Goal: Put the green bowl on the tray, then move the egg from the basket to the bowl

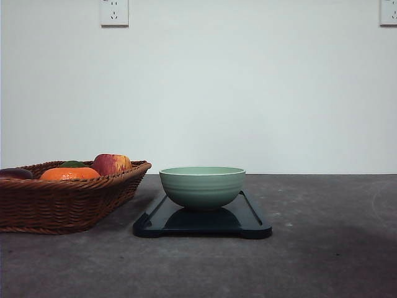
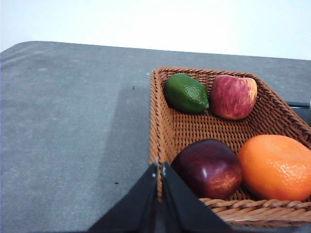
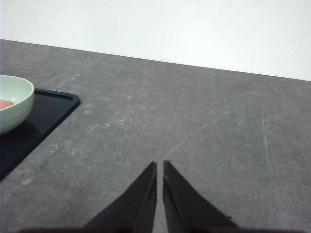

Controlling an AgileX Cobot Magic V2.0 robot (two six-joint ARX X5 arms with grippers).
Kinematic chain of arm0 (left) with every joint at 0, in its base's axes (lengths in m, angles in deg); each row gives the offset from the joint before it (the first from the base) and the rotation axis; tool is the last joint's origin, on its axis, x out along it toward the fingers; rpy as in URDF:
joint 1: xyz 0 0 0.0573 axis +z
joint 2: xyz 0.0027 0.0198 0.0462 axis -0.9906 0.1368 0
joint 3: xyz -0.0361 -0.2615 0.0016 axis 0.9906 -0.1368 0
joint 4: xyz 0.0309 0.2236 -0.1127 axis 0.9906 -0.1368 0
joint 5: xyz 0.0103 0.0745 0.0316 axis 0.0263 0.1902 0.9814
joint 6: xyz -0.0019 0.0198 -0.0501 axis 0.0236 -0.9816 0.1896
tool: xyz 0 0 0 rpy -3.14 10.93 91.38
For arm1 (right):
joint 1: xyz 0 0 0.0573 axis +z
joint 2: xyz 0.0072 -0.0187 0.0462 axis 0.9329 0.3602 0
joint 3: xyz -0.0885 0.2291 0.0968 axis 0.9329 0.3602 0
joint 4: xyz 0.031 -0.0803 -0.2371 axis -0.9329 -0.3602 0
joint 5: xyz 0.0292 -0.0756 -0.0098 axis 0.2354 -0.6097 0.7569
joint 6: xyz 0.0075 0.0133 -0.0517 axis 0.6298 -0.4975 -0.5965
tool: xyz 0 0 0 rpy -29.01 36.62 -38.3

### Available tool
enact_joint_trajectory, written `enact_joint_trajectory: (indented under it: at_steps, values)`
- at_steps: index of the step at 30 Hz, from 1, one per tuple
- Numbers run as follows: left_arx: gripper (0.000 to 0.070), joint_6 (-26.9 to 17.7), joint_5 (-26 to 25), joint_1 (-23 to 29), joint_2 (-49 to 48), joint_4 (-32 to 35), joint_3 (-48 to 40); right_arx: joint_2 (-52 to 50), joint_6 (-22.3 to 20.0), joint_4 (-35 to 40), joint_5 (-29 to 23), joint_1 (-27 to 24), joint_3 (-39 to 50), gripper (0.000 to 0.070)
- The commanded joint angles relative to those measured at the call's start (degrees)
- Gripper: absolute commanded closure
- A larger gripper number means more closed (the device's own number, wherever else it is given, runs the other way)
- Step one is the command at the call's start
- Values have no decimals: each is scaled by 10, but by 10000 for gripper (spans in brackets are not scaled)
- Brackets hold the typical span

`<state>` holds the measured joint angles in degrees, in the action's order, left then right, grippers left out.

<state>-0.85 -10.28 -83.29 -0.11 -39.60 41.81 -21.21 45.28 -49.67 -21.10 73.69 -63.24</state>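
The table (image 1: pixel 322 248) is carrying everything. The basket (image 1: pixel 68 202) is sitting on my left side, just beside the tray (image 1: pixel 254 225), and it is holding an orange (image 2: pixel 276 167), a dark red apple (image 2: pixel 209 168), a red-yellow apple (image 2: pixel 233 96) and a lime (image 2: pixel 185 93). The green bowl (image 1: pixel 202 186) is already standing upright in the middle of the tray.

In the right wrist view something small and pinkish-tan (image 3: pixel 6 104) is lying inside the bowl; I am judging it is the egg, but only an edge is visible. The front view is hiding the inside of the bowl, and the left wrist view is looking into the basket, where I am seeing no egg.

My left hand (image 2: pixel 160 171) is hovering at the basket's rim, fingers pressed together and empty. My right hand (image 3: pixel 160 170) is hovering over bare table, also pressed together.

I think the egg is light, smooth and fragile, so a gentle hold across its middle is best.
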Motion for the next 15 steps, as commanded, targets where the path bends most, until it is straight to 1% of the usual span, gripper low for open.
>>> enact_joint_trajectory:
  at_steps: [1,15]
  values:
    - [700,1,2,0,0,-4,-11,-1,6,7,0,-1,2,685]
    - [700,1,2,0,0,-4,-11,-1,6,7,0,-1,2,685]
